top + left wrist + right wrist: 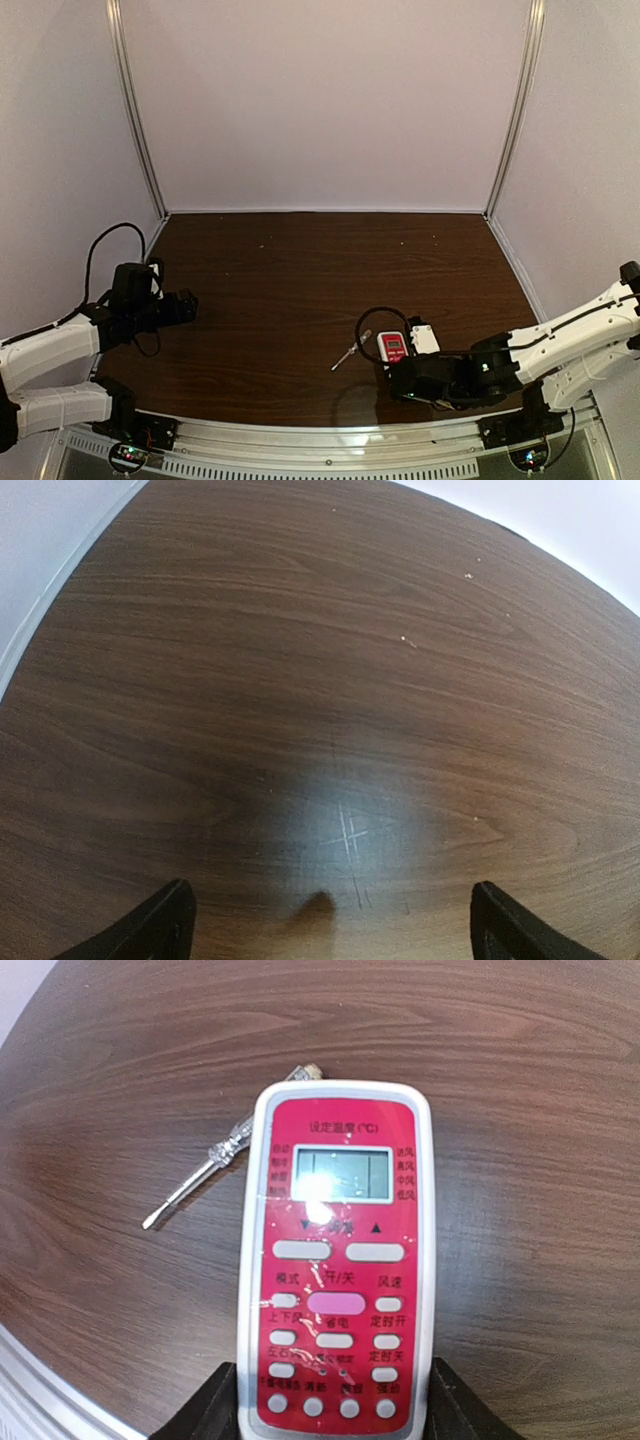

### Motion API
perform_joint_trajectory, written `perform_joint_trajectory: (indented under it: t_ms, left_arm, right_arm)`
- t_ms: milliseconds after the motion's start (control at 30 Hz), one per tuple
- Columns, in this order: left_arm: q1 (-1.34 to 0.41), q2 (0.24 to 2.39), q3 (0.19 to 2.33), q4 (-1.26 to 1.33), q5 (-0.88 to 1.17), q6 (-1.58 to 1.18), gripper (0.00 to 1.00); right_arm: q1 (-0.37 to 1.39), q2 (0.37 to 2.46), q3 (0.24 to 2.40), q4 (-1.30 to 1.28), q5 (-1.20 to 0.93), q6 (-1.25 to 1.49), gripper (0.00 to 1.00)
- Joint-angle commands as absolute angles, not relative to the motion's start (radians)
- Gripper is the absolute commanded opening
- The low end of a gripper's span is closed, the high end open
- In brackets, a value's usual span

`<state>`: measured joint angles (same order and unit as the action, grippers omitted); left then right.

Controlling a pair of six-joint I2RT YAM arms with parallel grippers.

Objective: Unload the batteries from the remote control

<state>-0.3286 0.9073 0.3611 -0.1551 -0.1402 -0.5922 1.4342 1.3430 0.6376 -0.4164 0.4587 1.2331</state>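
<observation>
Dark wood surface [300, 290] bears the remote control [335, 1250], face up, its near end clamped in the right hand [335, 1375]. Left hand [330, 890] hovers far off, fingers apart.

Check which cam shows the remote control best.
Right wrist: the remote control fills the frame, red face up, display and buttons readable. Top external shows it only as a small red patch by the right arm. Left wrist shows only the table, no remote.

Dark wood table [300, 290] enclosed by plain white walls [320, 100].
</observation>
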Motion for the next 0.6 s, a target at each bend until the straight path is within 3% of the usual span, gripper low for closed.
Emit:
perform_joint_trajectory:
  t_ms: [0, 467, 567]
  left_arm:
    - [-0.334, 0.916, 0.405, -0.117, -0.136, -0.561, 0.97]
    - [-0.333, 0.972, 0.441, 0.027, -0.187, -0.479, 0.97]
    - [-0.333, 0.989, 0.44, 0.081, -0.121, -0.468, 0.89]
  right_arm:
    - [1.403, 1.25, 0.6, -0.358, 0.507, 1.108, 0.33]
    - [1.21, 1.079, 0.585, -0.22, 0.33, 0.742, 0.29]
    - [1.206, 1.084, 0.594, -0.192, 0.302, 0.675, 0.27]
